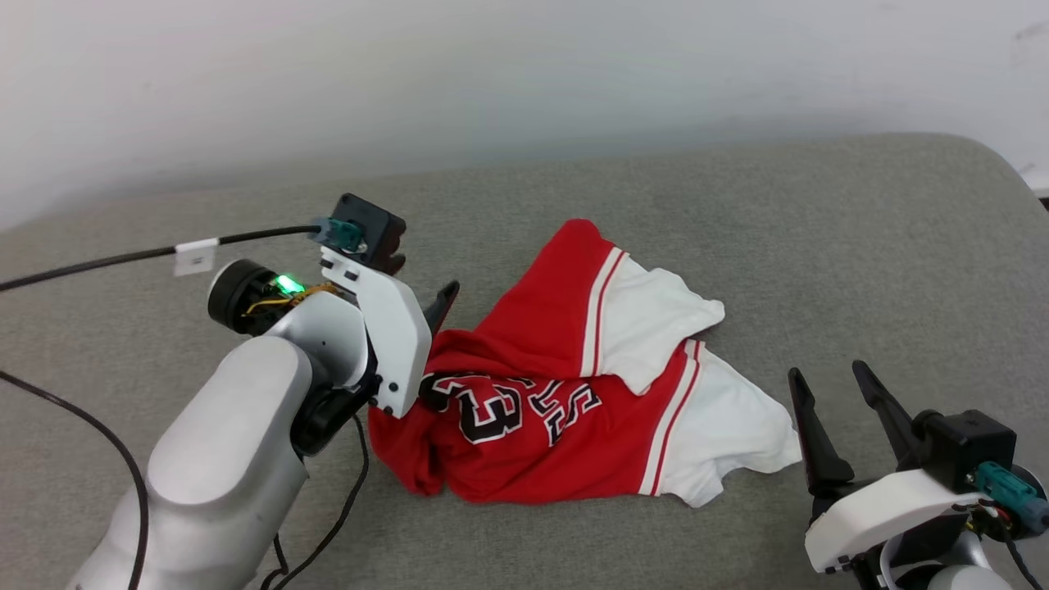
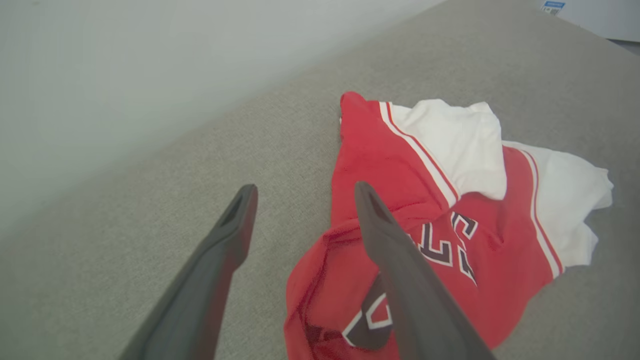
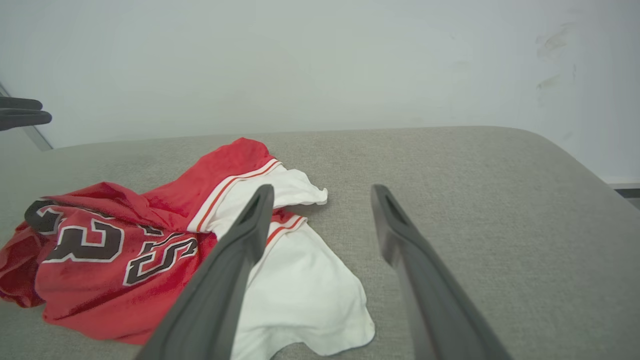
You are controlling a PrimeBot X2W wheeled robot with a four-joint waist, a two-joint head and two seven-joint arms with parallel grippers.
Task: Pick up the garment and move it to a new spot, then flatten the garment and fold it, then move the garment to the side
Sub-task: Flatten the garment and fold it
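Jaws on both grippers spread wide, nothing held. Left gripper [image 1: 418, 283] is at the left edge of the shirt [image 1: 533, 360], 1 finger over red cloth in its wrist view; contact cannot be told. Right gripper [image 1: 828, 375] is apart from the shirt, near the front right corner of the grey pad [image 1: 819, 246]. Shirt lies crumpled mid-pad, white sleeves rightward, 23 showing.
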